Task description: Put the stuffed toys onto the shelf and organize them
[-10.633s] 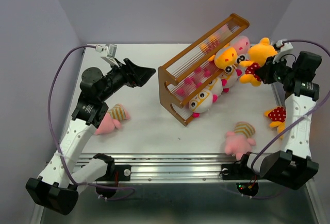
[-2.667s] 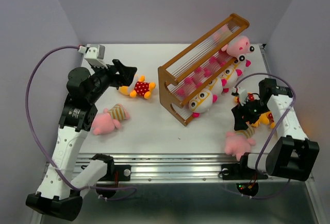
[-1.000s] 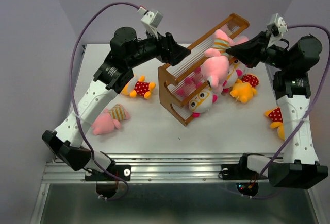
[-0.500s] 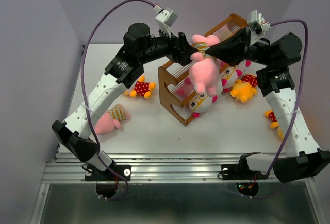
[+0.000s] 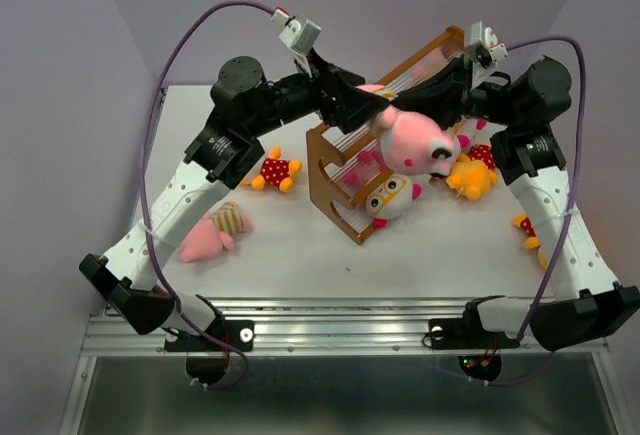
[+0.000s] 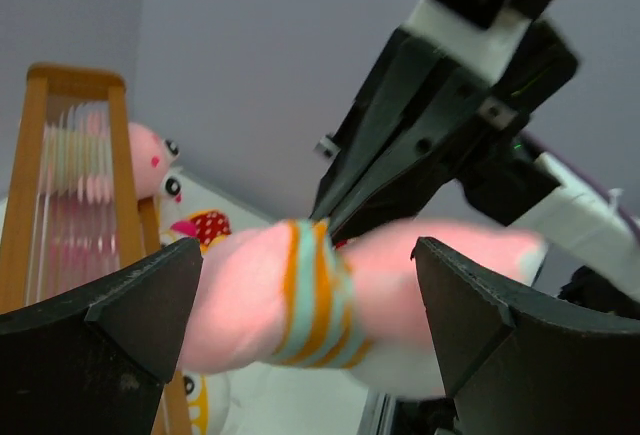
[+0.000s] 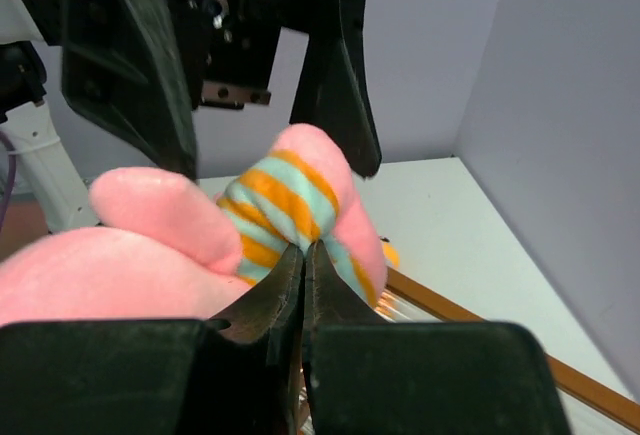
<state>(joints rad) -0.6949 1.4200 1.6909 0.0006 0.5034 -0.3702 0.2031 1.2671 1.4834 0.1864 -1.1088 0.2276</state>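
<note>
Pink and soft, the striped toy (image 5: 415, 142) is hanging in the air in front of the shelf (image 5: 322, 160), between my two raised arms. I am reaching my right arm high and leftward, and my right gripper (image 7: 303, 255) is pinching the toy's striped shirt, fingers pressed tight together. I am stretching my left arm up from the other side, and my left gripper (image 6: 310, 295) is spreading wide around the toy's body. A second pink toy (image 5: 212, 233) and a yellow toy (image 5: 272, 169) are lying on the table (image 5: 300, 245) left of the shelf.
</note>
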